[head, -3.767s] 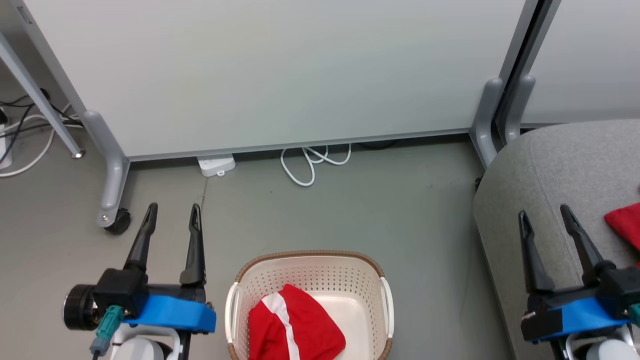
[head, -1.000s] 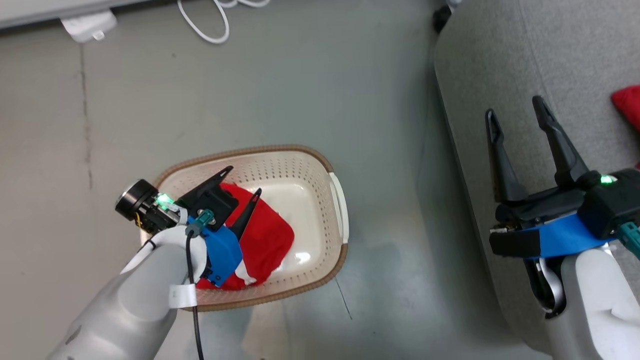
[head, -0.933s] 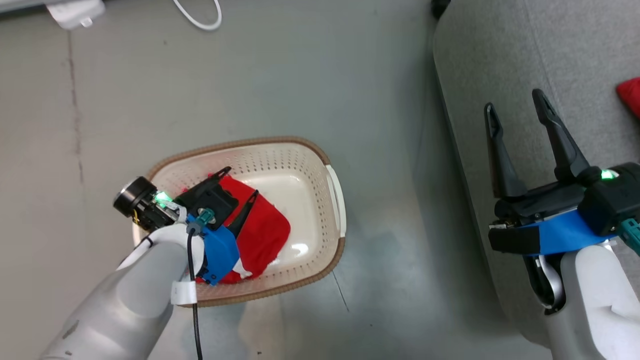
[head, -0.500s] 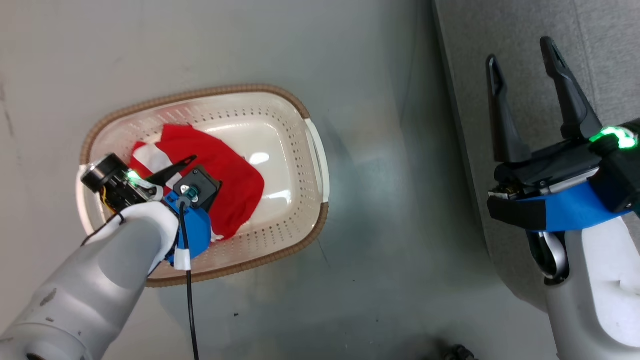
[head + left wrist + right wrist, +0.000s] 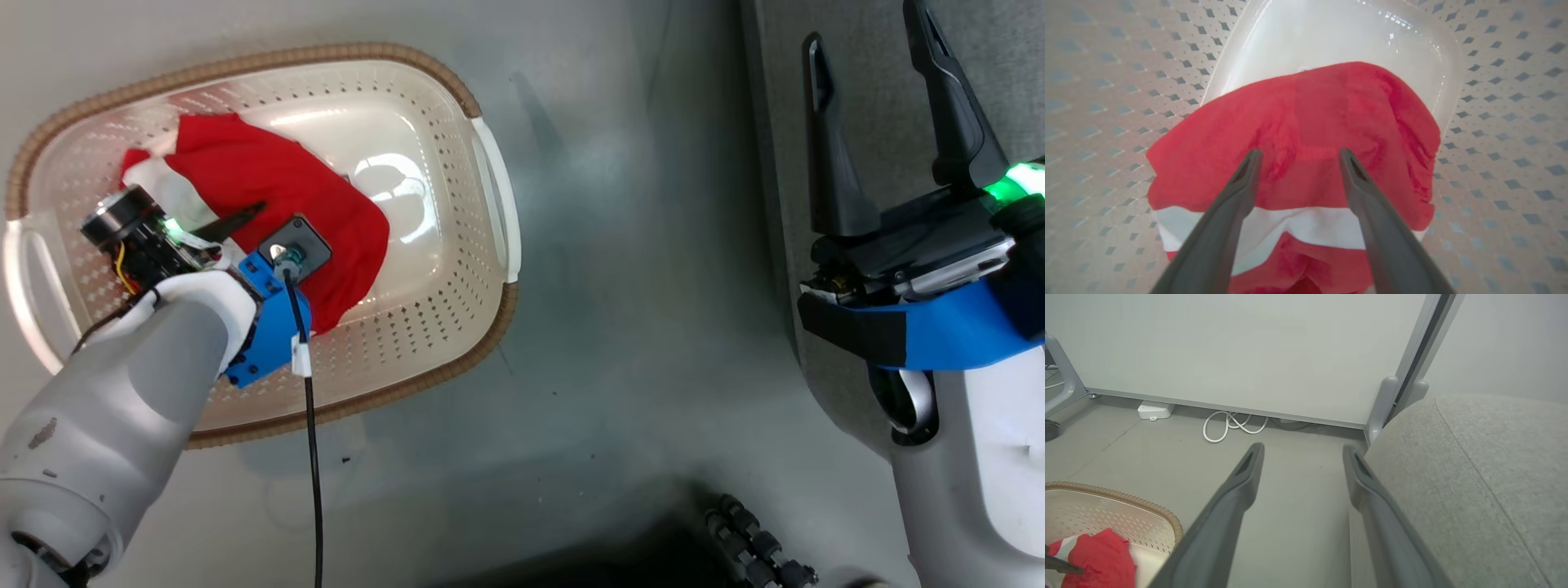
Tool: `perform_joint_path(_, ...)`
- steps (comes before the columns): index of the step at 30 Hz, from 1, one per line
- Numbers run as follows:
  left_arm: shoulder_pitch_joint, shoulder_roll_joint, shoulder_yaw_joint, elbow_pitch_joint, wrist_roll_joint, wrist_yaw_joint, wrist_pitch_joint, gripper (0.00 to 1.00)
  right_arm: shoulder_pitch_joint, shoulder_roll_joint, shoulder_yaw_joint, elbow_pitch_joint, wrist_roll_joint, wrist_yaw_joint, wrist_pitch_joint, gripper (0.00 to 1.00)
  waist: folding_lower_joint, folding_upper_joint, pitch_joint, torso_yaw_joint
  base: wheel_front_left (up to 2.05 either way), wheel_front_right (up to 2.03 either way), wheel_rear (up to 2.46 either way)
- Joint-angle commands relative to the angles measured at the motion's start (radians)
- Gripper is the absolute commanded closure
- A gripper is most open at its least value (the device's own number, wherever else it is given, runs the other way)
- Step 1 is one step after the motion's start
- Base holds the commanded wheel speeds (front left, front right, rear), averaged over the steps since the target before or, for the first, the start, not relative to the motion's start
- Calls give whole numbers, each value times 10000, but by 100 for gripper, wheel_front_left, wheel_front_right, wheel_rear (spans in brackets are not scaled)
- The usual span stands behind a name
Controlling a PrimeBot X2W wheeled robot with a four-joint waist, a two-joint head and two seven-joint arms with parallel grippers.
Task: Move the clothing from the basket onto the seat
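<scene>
The cream basket (image 5: pixel 490 212) with a brown rim stands on the grey floor, also seen low in the right wrist view (image 5: pixel 1126 498). One red piece of clothing (image 5: pixel 269 175) with a white stripe lies bunched inside it. My left gripper (image 5: pixel 1300 154) reaches down into the basket, open, its two tips spread just over the red clothing (image 5: pixel 1331 106); one left finger (image 5: pixel 237 222) shows past the wrist mount, the other is hidden. My right gripper (image 5: pixel 865 24) hangs open and empty over the edge of the grey seat (image 5: pixel 886 106), also in its own view (image 5: pixel 1302 451).
Pale grey partition panels (image 5: pixel 1249 347) on metal legs stand behind the floor space, with a coiled white cable (image 5: pixel 1229 424) and a white power strip (image 5: pixel 1152 409) at their foot. A black cable (image 5: pixel 310 457) trails from my left wrist. A dark ribbed part (image 5: pixel 759 543) sits at the bottom.
The head camera has dipped, so the basket sits higher and larger in view. My left gripper has gone deeper into the basket over the red clothing. Both grippers stay open.
</scene>
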Motion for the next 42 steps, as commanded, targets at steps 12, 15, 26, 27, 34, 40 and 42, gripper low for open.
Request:
perform_joint_path(12,-802,159,-44,478,216,-10,811,0,-241,77,-70,-453,-114,1,-32,0,-1,0,1229,-299,0,0,0)
perform_joint_path(15,-936,183,-44,626,223,-10,924,0,-198,100,-112,-511,-133,1,-34,0,-1,0,1366,-328,0,0,0)
perform_joint_path(26,-894,90,-46,833,247,-12,1277,100,-140,208,-215,-515,-143,1,-32,0,-1,0,1424,-380,0,0,0)
perform_joint_path(27,-877,74,-48,821,248,-12,1286,100,-151,210,-217,-503,-146,1,-32,0,-1,0,1413,-377,0,0,0)
perform_joint_path(34,-811,-26,-47,692,173,-12,1181,100,-202,248,-274,-467,-201,1,-32,0,-1,0,1293,-316,0,0,0)
perform_joint_path(40,-667,-219,-46,552,-19,-10,869,100,-210,252,-329,-401,-226,1,-34,0,-1,0,961,-160,0,0,0)
perform_joint_path(42,-627,-292,-46,541,-175,-10,731,100,-222,232,-367,-374,-227,1,-32,0,-1,0,814,-80,0,0,0)
